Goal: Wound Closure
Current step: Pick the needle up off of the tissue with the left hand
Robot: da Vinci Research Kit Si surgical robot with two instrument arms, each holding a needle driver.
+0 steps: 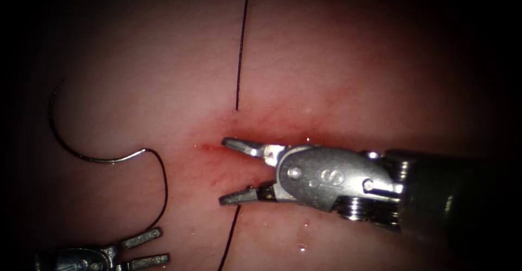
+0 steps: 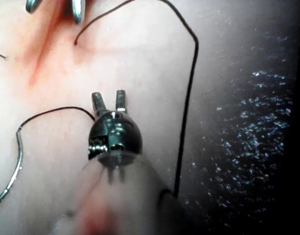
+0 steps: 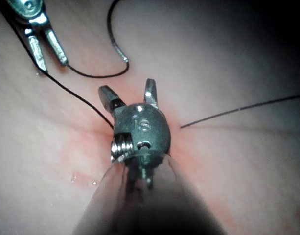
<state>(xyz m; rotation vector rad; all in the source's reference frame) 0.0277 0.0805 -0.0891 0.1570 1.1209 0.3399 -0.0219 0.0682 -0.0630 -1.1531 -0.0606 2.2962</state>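
Note:
The curved needle (image 1: 68, 147) lies free on the tissue (image 1: 337, 59), left of the cut (image 1: 209, 148), held by neither tool and not in the tissue. Its thread (image 1: 165, 186) loops down toward my left tool (image 1: 163, 245), whose jaws stand open on nothing at the lower left. My right tool (image 1: 222, 170) hovers open over the cut's left end, also holding nothing. One thread strand (image 1: 240, 59) enters the tissue above the cut, and another (image 1: 229, 238) leaves below it. The left wrist view shows the left tool (image 2: 109, 99) open beside the needle (image 2: 16, 164). The right tool (image 3: 129, 92) gapes over the reddened cut.
Red fluid (image 1: 255, 127) stains the tissue around the cut. In the right wrist view the left tool (image 3: 46, 46) lies beyond my right jaws, with the needle (image 3: 113, 34) beside it. A dark speckled surface (image 2: 257, 122) borders the tissue.

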